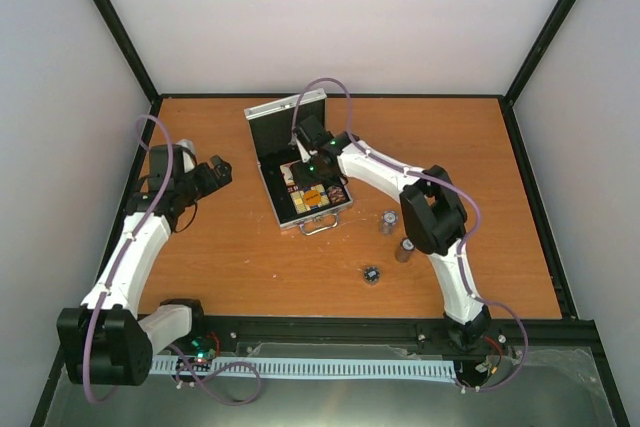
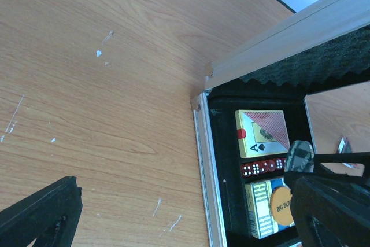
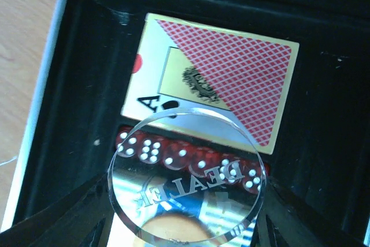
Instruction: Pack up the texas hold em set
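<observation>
1. The right gripper (image 1: 305, 159) reaches into the small flat square silver aluminium case (image 2: 201, 166). The case lies open on the orange-brown wooden table (image 1: 480, 197), with its lid (image 1: 285, 117) raised toward the back.
2. Its jaws are clamped on the rim of a round clear plastic disc (image 3: 186, 183) lettered DEALER. The disc hangs just above a row of small red dice (image 3: 173, 154), near a red-backed card deck (image 3: 214, 82).
3. An orange round disc (image 2: 283, 203) already lies on a blue-and-yellow card deck (image 2: 257, 209) in the case. As far as I can judge, it sits roughly beneath the clear one.
4. The step in hand looks like setting the clear disc down inside the case. Lower it slowly until it lies nearly flat on the orange disc or the deck. Then part the jaws only slightly, so it neither rolls nor bounces onto the dice.
5. After letting go, lift straight up, away from the raised lid.
6. The left gripper (image 1: 218, 173) hovers over the table left of the case, its jaws wide apart and empty, well apart from the work.
7. Two small dark chip stacks (image 1: 388, 222) and a small dark piece (image 1: 371, 274), too small to identify, stand on the table right of the case. They probably go in next.
</observation>
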`<state>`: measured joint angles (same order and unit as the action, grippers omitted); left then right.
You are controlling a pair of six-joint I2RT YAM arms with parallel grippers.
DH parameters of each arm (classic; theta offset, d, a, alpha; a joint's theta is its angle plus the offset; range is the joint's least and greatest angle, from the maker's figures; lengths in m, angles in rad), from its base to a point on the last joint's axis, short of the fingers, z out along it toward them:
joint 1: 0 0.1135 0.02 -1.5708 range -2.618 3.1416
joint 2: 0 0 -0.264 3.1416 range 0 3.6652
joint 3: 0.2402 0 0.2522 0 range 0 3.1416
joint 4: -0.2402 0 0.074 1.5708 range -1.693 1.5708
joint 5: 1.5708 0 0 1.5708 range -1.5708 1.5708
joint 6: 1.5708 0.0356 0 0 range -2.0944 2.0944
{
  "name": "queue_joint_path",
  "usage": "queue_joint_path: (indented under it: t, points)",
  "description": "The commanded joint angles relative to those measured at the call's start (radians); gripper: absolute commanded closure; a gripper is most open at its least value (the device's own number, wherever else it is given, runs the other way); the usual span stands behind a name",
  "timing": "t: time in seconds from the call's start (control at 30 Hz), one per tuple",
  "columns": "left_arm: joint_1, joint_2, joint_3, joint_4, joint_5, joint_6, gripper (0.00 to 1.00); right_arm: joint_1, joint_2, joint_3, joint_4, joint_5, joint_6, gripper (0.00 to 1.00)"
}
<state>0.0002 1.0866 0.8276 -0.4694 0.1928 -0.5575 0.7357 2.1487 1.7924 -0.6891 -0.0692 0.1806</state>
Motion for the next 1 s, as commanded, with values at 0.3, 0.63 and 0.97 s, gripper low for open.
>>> queue_joint_path:
  t: [0.3, 0.63, 0.97]
  points:
    - [0.004, -0.058, 0.005, -0.028, -0.019, -0.015, 0.0, 0.007, 0.155, 0.207, -0.026, 0.108, -0.026, 0.46]
    - [0.004, -0.056, 0.009, -0.03, -0.032, -0.01, 0.0, 0.008, 0.164, 0.244, -0.057, 0.117, -0.05, 0.23]
    - [0.004, -0.046, 0.025, -0.019, -0.077, -0.013, 0.0, 0.006, -0.196, -0.09, 0.037, 0.063, -0.095, 0.16]
